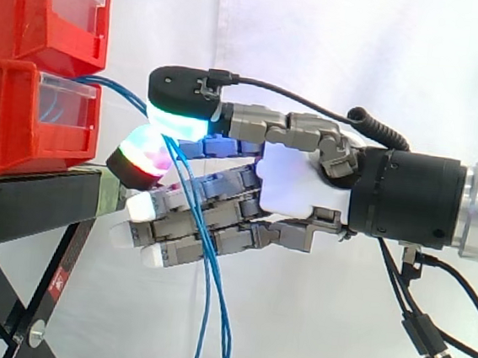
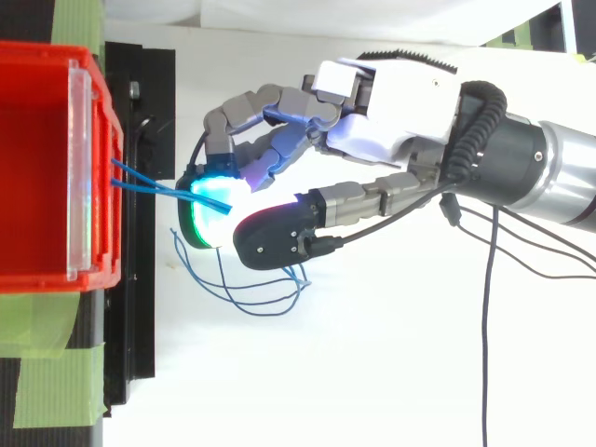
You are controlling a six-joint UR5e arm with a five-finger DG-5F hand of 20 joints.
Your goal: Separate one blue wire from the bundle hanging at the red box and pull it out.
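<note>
Thin blue wires (image 1: 116, 91) leave the front of the lower red bin (image 1: 25, 116) and run right to my hand (image 1: 289, 188). The hand comes in level from the right, just in front of the bin. Its thumb pad (image 1: 176, 124), glowing cyan-white, sits on top of a finger pad (image 1: 144, 149) glowing red and green, and the wires pass between the two. Below the pinch the strands (image 1: 209, 312) hang down in front of the other, half-curled fingers. From above, two blue wires (image 2: 149, 184) stretch from the bin (image 2: 37, 168) to the glowing pads (image 2: 209, 209) of the hand (image 2: 391, 121).
Two red bins are stacked on a black stand (image 1: 25, 201) at the left, with a white curtain behind. From above, slack blue loops (image 2: 251, 298) lie below the hand, and green tape (image 2: 56, 372) marks the stand's edge. Open space lies right of the stand.
</note>
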